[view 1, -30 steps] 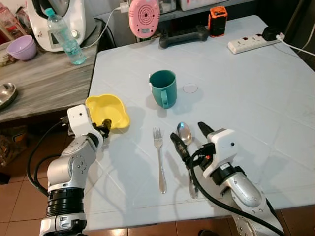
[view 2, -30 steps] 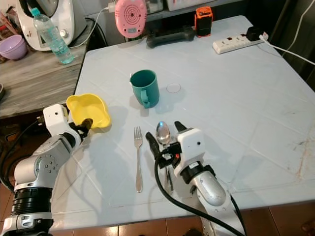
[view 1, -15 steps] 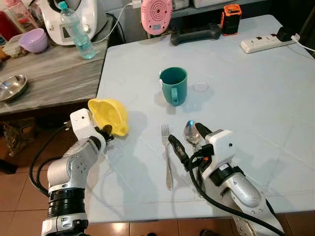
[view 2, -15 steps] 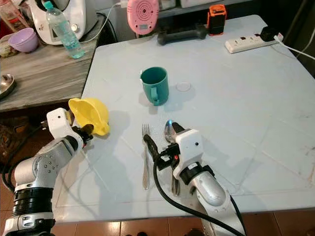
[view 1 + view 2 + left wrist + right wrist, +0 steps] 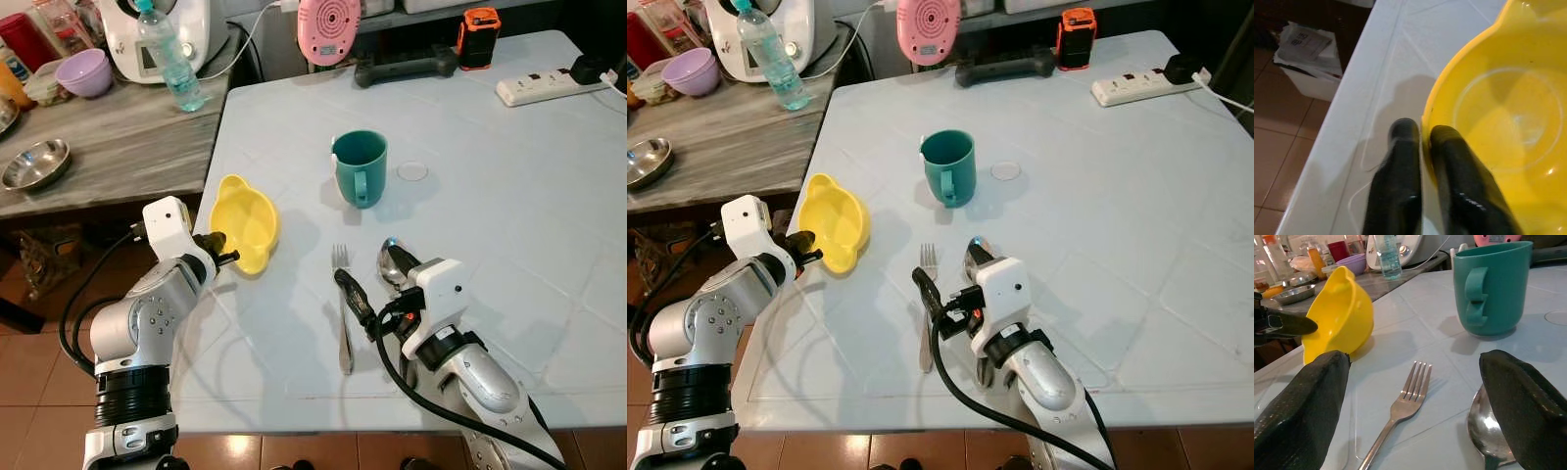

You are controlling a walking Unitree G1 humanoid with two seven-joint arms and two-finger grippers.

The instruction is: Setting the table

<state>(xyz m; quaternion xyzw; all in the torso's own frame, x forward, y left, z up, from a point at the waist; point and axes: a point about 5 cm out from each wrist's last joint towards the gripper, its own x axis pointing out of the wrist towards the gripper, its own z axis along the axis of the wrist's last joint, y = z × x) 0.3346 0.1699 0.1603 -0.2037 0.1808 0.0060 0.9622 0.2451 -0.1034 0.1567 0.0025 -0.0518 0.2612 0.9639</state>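
Note:
A yellow bowl (image 5: 247,220) is held tilted at the white table's left edge, its rim pinched by my left gripper (image 5: 224,248), which is shut on it. The wrist view has the two black fingers (image 5: 1400,166) clamped on the bowl's rim (image 5: 1488,112). A fork (image 5: 343,308) and a spoon (image 5: 392,264) lie side by side near the front of the table. My right gripper (image 5: 384,286) hovers open just above them, its fingers (image 5: 1308,396) spread on either side of the fork (image 5: 1400,406). A teal mug (image 5: 359,166) stands upright behind the cutlery.
A grey side counter (image 5: 108,147) on the left carries a water bottle (image 5: 168,59), a purple bowl (image 5: 82,71), a steel bowl (image 5: 34,164) and a white appliance. At the table's far edge are a pink device (image 5: 329,29), a black tool, an orange box and a power strip (image 5: 544,88).
The camera has shifted, sliding the scene rightward. My left gripper has carried the yellow bowl further over the table and tipped it more on edge. The right gripper stays above the cutlery.

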